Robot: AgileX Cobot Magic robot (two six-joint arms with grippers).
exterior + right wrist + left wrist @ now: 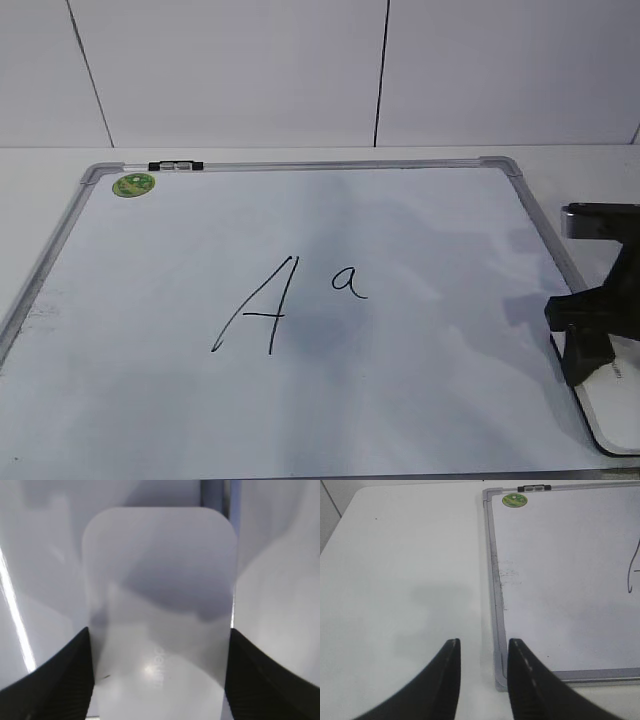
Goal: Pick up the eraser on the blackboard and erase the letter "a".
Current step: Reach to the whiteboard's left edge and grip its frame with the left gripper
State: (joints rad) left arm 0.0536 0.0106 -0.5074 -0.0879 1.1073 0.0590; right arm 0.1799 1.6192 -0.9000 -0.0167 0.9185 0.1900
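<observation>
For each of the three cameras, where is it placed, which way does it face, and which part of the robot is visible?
Exterior view: in front, raised, slanting down over the blackboard toward the wall; shows big "A", the letter "a" and the right gripper over the eraser.
Left wrist view: looks past the left gripper, open, at the board's left frame and table.
Right wrist view: straight down on the eraser between its fingers.
Shared: exterior and left wrist views both show the green sticker.

Overall: bright, even, cool-white light.
Shadows: soft grey patches across the blackboard, plus a faint one on the counter in the left wrist view.
Glare: streak along the right wrist view's left edge; small hotspot on the eraser.
Focus: right wrist view is hazy, washed out.
</observation>
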